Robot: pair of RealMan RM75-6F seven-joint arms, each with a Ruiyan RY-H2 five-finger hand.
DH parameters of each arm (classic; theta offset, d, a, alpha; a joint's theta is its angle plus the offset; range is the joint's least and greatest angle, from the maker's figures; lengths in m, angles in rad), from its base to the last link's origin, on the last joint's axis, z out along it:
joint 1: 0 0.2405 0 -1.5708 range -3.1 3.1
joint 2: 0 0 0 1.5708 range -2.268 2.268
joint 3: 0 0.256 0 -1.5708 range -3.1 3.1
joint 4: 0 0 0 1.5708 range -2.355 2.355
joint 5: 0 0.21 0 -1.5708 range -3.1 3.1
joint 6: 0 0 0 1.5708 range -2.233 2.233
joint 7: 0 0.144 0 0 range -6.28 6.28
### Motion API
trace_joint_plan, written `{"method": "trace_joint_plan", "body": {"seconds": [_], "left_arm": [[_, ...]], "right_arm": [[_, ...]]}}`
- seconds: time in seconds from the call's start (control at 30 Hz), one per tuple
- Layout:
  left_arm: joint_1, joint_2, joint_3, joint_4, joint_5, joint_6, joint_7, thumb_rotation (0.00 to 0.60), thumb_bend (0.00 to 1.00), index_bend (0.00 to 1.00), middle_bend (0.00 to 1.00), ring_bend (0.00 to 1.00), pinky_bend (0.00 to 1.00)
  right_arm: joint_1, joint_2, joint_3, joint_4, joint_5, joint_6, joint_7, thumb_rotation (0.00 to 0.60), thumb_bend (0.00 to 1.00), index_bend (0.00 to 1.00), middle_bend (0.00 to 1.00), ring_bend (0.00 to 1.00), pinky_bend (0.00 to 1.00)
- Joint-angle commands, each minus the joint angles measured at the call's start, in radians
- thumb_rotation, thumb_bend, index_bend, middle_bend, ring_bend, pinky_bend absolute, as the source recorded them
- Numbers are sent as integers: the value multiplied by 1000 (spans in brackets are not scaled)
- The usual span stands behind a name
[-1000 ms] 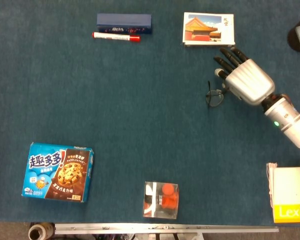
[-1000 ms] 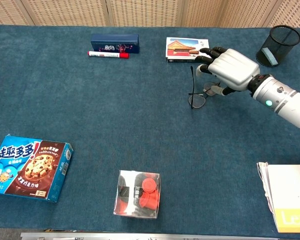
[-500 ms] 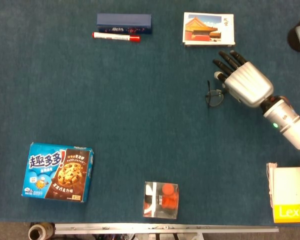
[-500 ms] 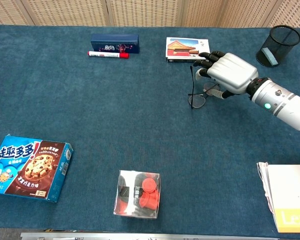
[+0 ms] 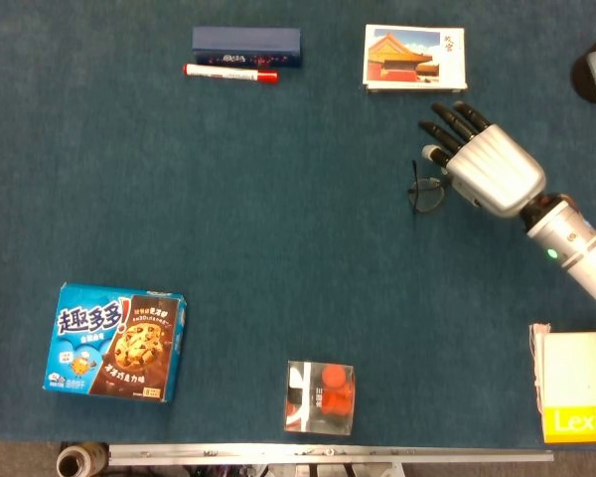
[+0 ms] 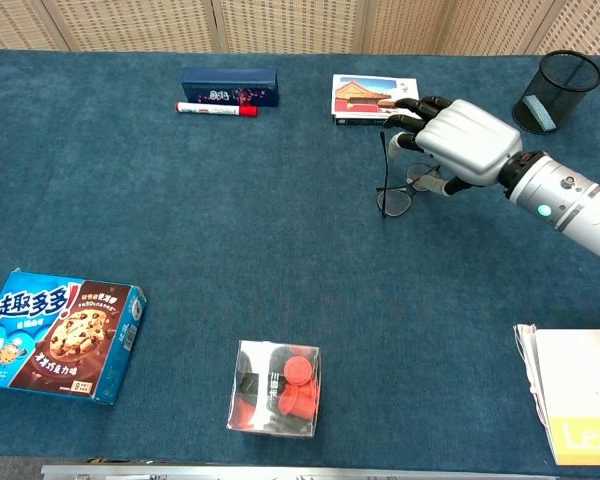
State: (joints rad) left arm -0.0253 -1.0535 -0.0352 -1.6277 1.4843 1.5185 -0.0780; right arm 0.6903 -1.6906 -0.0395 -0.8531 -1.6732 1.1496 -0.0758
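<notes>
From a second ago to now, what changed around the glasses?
The right hand shifted only slightly above the glasses, drifting a little to the left with fingers spread; no clear grip on them shows. The glasses, marker, cookie box and clear box stayed put.

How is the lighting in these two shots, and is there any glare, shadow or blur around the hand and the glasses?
Head view: even, soft light; the right hand has a mild sheen on its silver back, and the glasses are sharp. Chest view: the same flat light, a faint shadow under the hand, small reflections on the clear box of red pieces; no motion blur in either.
</notes>
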Motion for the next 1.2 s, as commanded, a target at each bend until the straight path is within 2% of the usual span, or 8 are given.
{"method": "trace_joint_plan", "body": {"seconds": [0.03, 0.23, 0.47, 1.2], "left_arm": [[0, 0, 0, 0, 0, 0, 1, 600, 48, 529, 466, 342, 491], [1, 1, 0, -1, 1, 3, -1, 600, 48, 529, 466, 342, 491], [2, 3, -1, -1, 0, 4, -9, 600, 48, 529, 465, 342, 491], [7, 9, -2, -3, 4, 14, -20, 600, 48, 529, 466, 342, 491]], "right_arm": [[0, 14, 5, -26, 1, 3, -15, 600, 289, 348, 182, 12, 160], [10, 2, 25, -23, 16, -12, -21, 600, 289, 348, 182, 12, 160], [25, -43, 40, 27, 30, -34, -4, 600, 290, 348, 182, 12, 160], [33, -124, 19, 151, 28, -67, 46, 600, 290, 348, 182, 12, 160]]}}
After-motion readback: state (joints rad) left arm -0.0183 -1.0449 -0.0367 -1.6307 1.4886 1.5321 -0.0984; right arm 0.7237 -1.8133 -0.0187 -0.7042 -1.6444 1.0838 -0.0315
